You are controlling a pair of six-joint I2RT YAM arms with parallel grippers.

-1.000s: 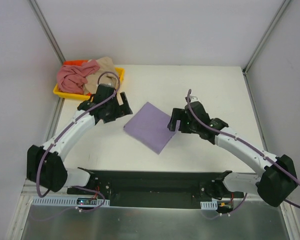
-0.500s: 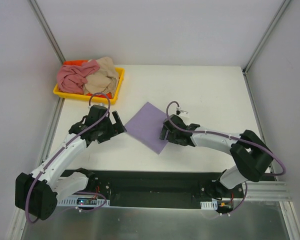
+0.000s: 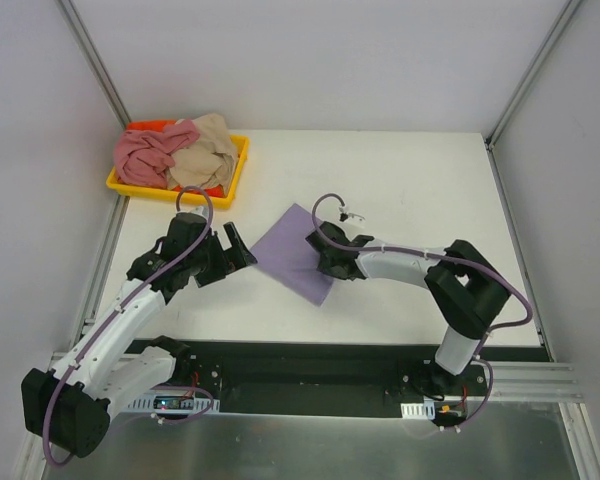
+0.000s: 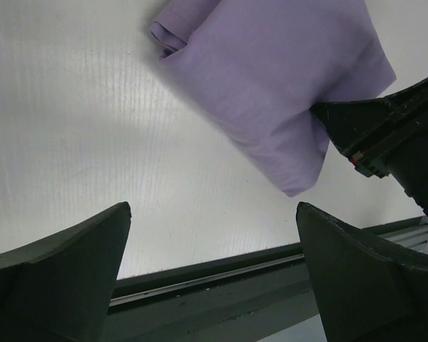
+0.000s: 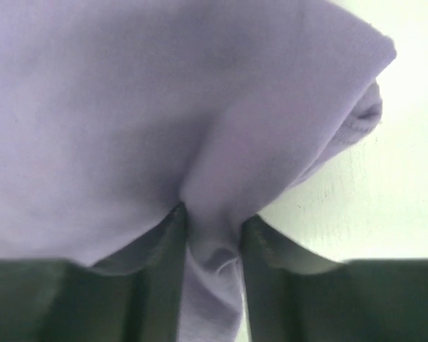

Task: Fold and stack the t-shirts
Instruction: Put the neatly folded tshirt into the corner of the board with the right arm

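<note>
Top: yellow tray (image 3: 130,189), far-left on table (image 3: 410,190), holds crumpled pink shirt (image 3: 145,155) & beige shirt (image 3: 205,150). Folded purple shirt (image 3: 290,255) lies mid-table.
L wrist: left gripper (image 4: 214,214) wide open, empty.
R wrist: right gripper (image 5: 212,221) pinches purple fold.

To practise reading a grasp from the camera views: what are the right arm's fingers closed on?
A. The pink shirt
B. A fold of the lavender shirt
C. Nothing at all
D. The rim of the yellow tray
B: in the right wrist view the right fingers pinch a fold of the lavender shirt between them, and the top view places that arm's tip at the shirt's edge.
</note>
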